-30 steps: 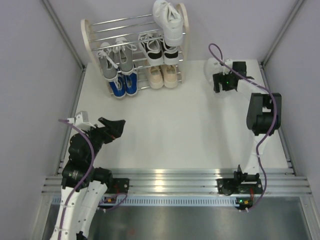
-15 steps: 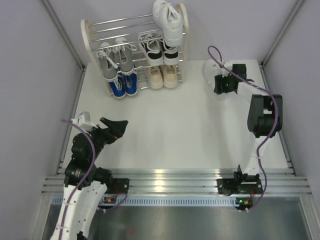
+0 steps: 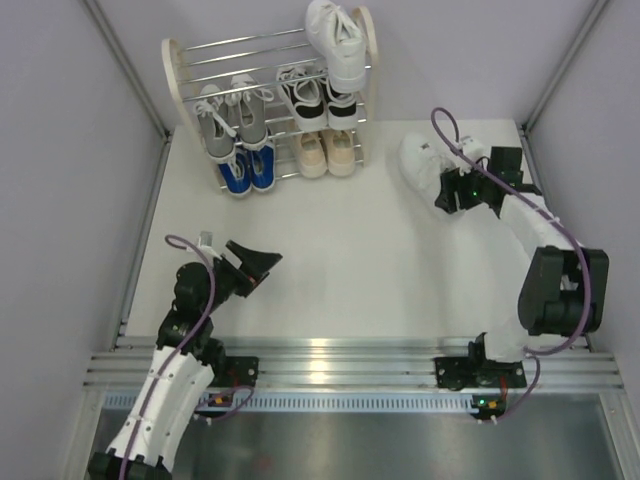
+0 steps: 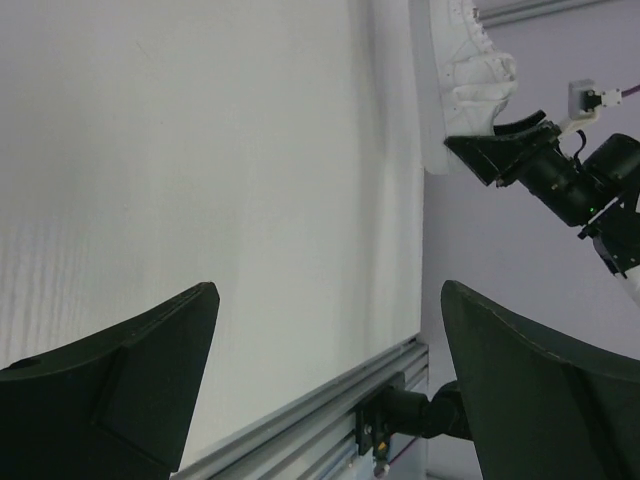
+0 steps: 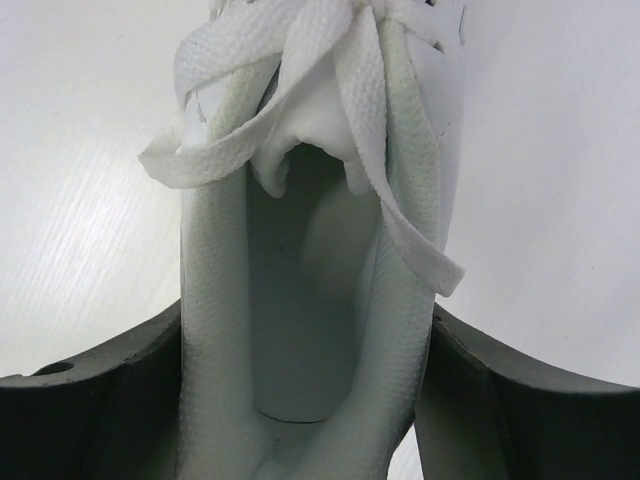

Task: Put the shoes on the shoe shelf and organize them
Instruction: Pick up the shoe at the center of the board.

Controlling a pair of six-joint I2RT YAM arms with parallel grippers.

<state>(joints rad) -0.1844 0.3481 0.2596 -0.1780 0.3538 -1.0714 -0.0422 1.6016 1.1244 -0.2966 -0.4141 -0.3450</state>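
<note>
The shoe shelf (image 3: 178, 72) stands at the back left. It holds grey (image 3: 232, 122), blue (image 3: 247, 172), black-and-white (image 3: 320, 95) and beige (image 3: 326, 150) pairs, and one white sneaker (image 3: 338, 42) on the top right. My right gripper (image 3: 447, 192) is shut on the heel of the other white sneaker (image 3: 425, 165), which shows between its fingers in the right wrist view (image 5: 310, 300). Whether the sneaker touches the table I cannot tell. My left gripper (image 3: 262, 268) is open and empty at the near left. The left wrist view shows the white sneaker (image 4: 462, 70) in the right gripper (image 4: 505, 150).
Grey walls close in the white table (image 3: 340, 250) at left, right and back. An aluminium rail (image 3: 340, 360) runs along the near edge with both arm bases on it.
My right gripper has moved nearer with the white sneaker, whose toe has swung left. My left gripper has moved right and nearer, towards the table's middle.
</note>
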